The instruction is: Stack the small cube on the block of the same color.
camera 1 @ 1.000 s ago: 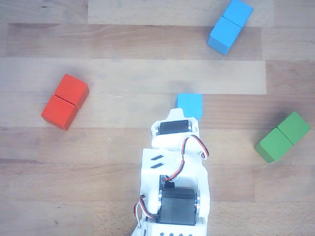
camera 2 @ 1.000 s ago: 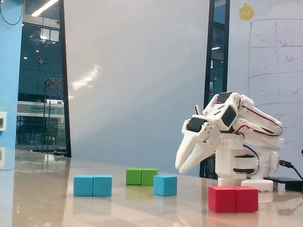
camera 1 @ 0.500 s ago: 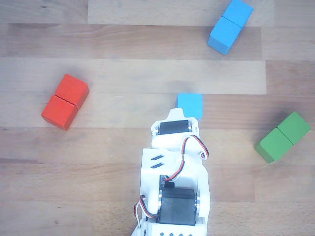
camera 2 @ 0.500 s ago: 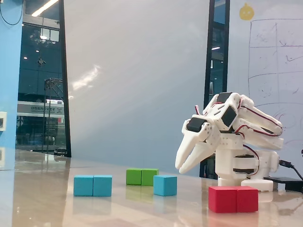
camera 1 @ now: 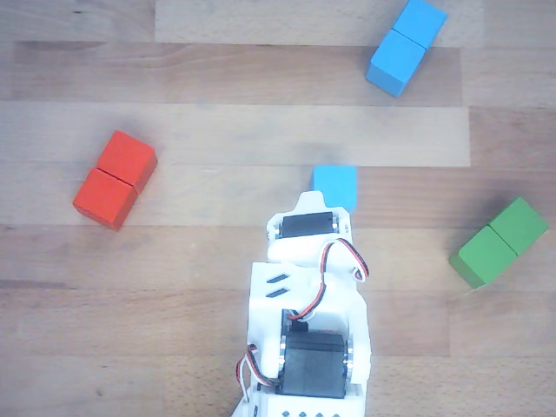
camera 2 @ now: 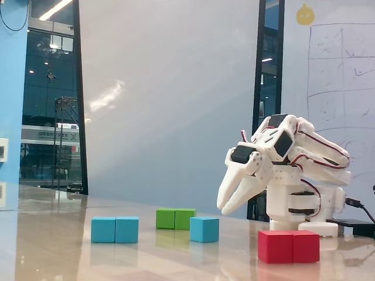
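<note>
In the fixed view the white arm is folded low over its base, wrist bent forward and down. The gripper hangs above the counter, fingers slightly parted and empty, tips pointing down-left.

In the other view, the small cube is seen on the counter just beyond the arm. The matching block is placed farther, upper right; two other oblong blocks are set left and right.

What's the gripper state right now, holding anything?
Gripper: open a little, empty, raised off the table, above and beside the small cube.
</note>
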Tool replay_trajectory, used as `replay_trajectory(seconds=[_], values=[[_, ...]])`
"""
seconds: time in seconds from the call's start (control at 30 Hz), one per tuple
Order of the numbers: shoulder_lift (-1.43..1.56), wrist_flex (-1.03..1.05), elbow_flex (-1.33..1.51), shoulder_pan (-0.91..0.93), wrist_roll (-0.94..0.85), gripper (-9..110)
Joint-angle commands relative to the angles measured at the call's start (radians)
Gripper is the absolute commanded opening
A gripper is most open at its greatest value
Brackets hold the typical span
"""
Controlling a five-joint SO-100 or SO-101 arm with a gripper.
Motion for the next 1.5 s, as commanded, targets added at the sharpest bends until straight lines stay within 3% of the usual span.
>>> replay_trajectory(seconds=[0.0,0.47,0.7,1.17,1.47], values=[[0.014,0.003,-0.132,-0.008,0.0,4],[-0.804,0.003,-0.838,-0.008,0.002,5],[-1.12,0.003,-1.031,-0.008,0.0,4],[-1.313,-0.011,-0.943,0.005,0.017,5],[-1.359,-0.017,-0.916,0.055,0.132,5]])
